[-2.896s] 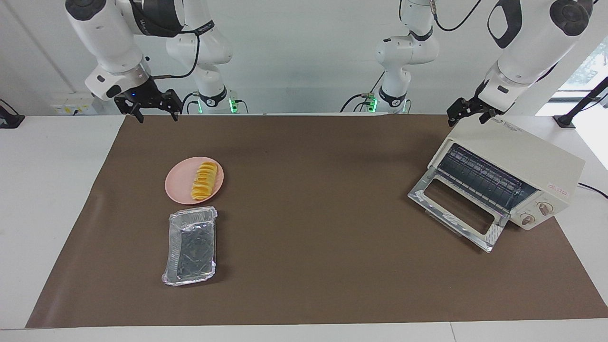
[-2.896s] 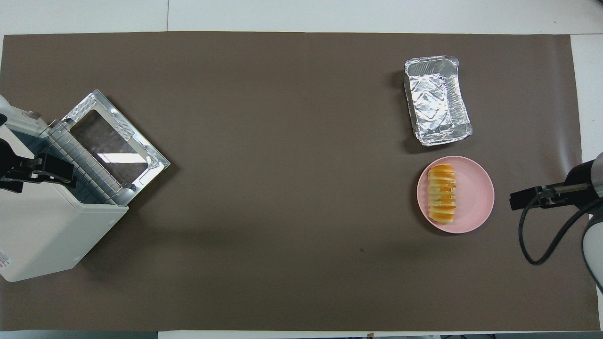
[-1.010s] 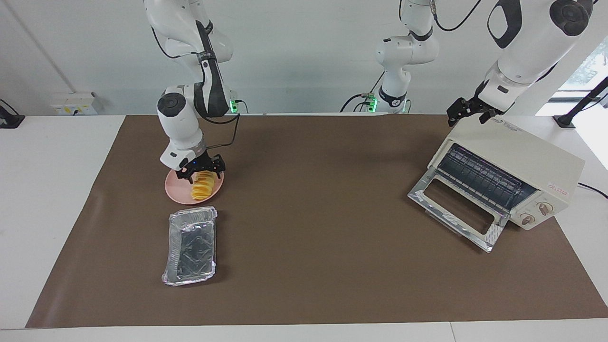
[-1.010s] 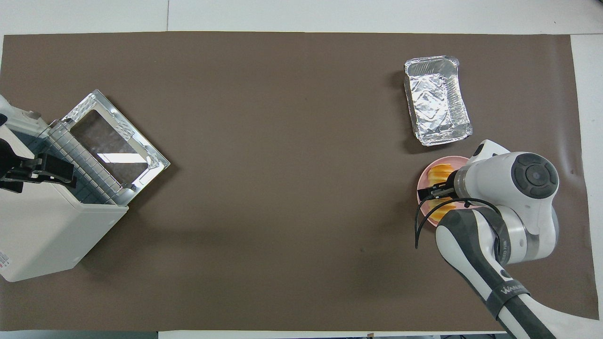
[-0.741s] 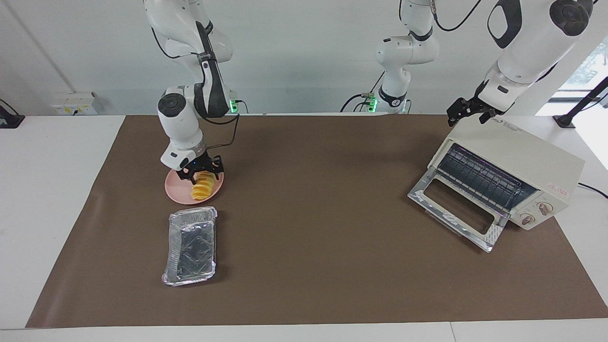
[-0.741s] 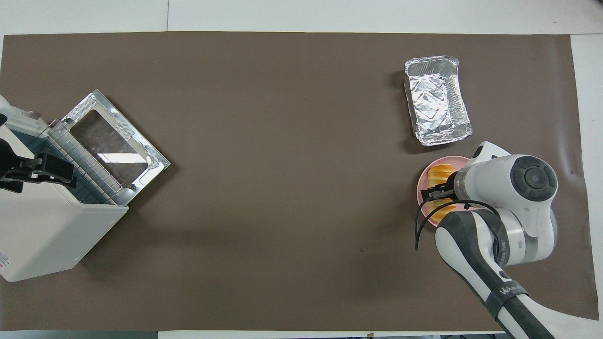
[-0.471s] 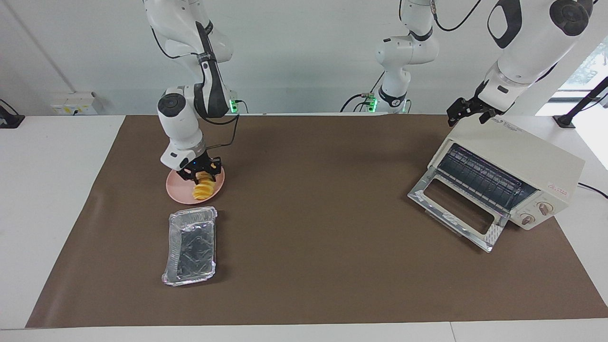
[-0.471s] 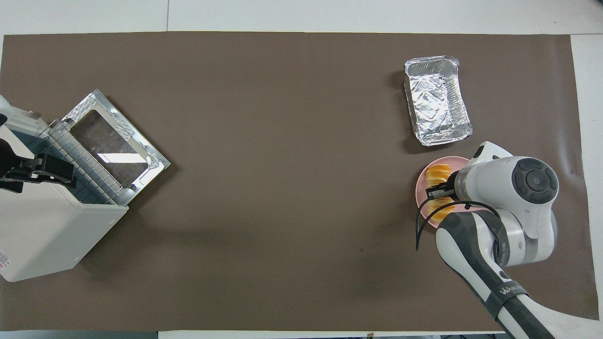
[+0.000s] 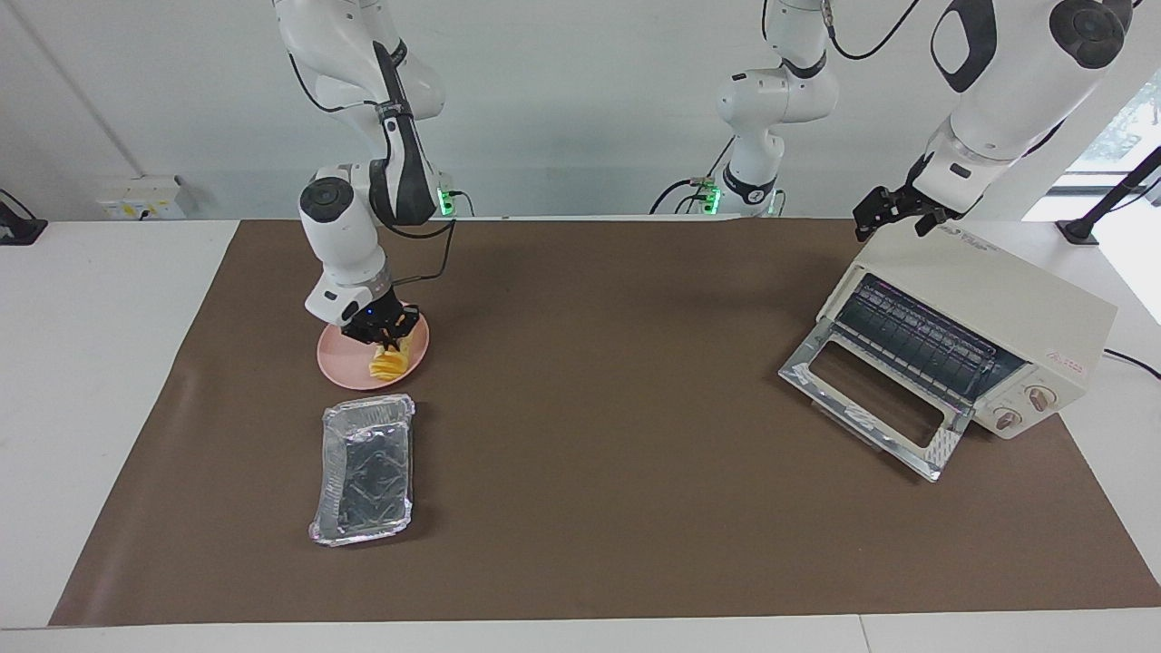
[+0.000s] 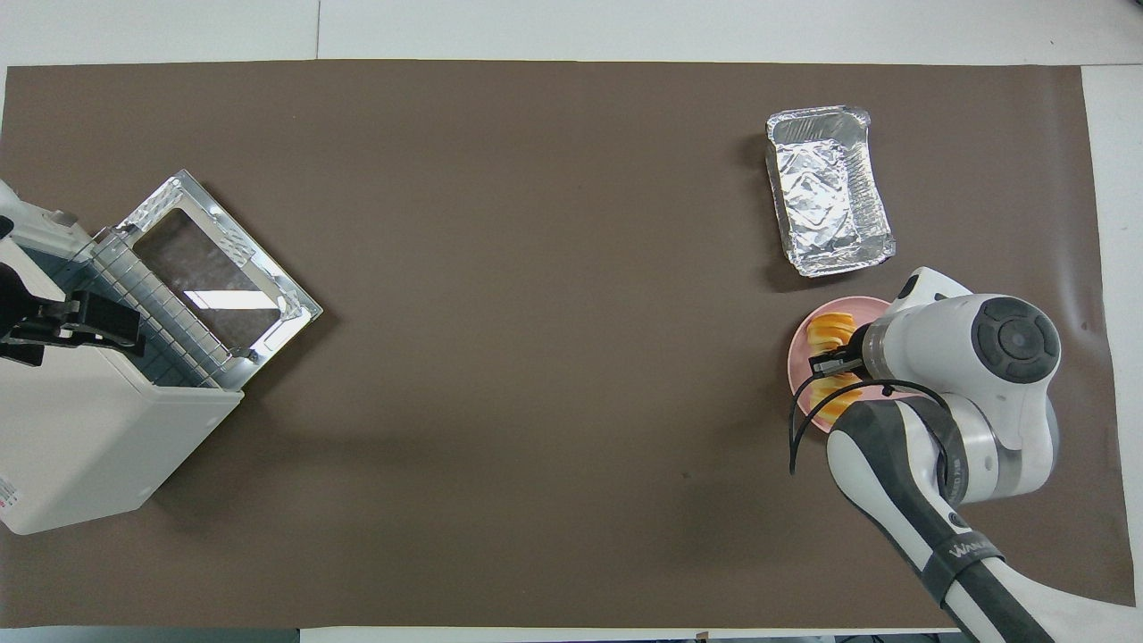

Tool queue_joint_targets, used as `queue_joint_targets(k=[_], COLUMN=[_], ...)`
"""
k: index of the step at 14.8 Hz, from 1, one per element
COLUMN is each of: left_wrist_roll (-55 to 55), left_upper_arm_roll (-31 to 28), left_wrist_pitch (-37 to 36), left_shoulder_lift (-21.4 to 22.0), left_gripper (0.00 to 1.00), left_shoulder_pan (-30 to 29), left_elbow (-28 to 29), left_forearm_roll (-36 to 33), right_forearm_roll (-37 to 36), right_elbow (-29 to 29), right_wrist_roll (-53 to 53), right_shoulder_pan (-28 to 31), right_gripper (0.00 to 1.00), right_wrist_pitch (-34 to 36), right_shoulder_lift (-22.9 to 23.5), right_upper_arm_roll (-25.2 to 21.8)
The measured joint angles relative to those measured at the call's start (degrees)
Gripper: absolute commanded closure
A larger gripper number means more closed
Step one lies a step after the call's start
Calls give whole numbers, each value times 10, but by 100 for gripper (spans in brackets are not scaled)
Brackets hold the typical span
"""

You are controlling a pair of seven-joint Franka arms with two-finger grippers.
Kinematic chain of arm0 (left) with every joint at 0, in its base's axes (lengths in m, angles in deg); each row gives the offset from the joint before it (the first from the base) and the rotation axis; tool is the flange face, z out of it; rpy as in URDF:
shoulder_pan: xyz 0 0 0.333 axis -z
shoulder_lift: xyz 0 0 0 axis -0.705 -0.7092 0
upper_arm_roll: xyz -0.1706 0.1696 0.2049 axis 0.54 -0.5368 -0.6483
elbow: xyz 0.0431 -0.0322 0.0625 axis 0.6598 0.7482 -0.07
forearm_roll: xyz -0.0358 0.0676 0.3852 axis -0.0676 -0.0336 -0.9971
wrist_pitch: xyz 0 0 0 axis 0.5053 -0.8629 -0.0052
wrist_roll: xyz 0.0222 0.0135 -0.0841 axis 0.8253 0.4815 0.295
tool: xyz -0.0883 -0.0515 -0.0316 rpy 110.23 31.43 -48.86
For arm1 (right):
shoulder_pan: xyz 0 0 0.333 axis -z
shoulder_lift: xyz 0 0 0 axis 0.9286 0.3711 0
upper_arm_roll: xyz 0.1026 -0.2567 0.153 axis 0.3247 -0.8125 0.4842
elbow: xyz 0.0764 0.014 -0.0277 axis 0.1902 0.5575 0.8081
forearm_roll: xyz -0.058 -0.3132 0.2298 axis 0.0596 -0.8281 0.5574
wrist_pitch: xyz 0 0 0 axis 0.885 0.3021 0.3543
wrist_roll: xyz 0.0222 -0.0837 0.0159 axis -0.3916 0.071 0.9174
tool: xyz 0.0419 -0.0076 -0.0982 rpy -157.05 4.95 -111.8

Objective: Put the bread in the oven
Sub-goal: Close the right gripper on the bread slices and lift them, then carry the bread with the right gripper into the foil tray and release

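- The right gripper (image 9: 388, 340) is down on the bread (image 9: 390, 361), its fingers pinched in on the loaf's middle; the loaf lies on the pink plate (image 9: 337, 361), near the mat's edge by the robots, toward the right arm's end of the table.
- The facing view shows that grip from the side, with one end of the loaf poking out below the fingers. In the overhead view the right arm's wrist covers most of the plate, and only bits of bread (image 10: 829, 329) show on either side of the black fingers.
- A foil tray (image 9: 365, 469) sits just beside the plate, farther from the robots, apart from it.
- The oven (image 9: 984, 308) stands at the left arm's end of the table, turned slantwise, its glass door (image 9: 871, 404) dropped flat onto the brown mat (image 9: 599, 508) and the wire rack bare inside.
- The left gripper (image 9: 893, 214) waits over the oven's top corner nearest the robots, fingers apart, holding nothing; the overhead view shows it over the oven roof (image 10: 62, 321).
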Motion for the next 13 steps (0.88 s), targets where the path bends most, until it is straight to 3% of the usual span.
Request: queue_joint_targets(k=[3,7,13], left_wrist_roll=[0,0,0], left_upper_arm_roll=[0,0,0], left_wrist_pitch=[0,0,0], left_shoulder_lift=[0,0,0], left_gripper=[0,0,0], left_shoulder_pan=[0,0,0], left_elbow=[0,0,0], left_forearm_roll=[0,0,0], right_forearm_roll=[0,0,-8], right_elbow=[-56,-183,-341], right_wrist_roll=[3,32,99], right_shoulder_pan=[0,13,16], right_gripper=[100,100,100], right_wrist_pitch=[87,212,242], right_shoulder_lift=[-2,4,80], right_upper_arm_roll=[0,0,-1])
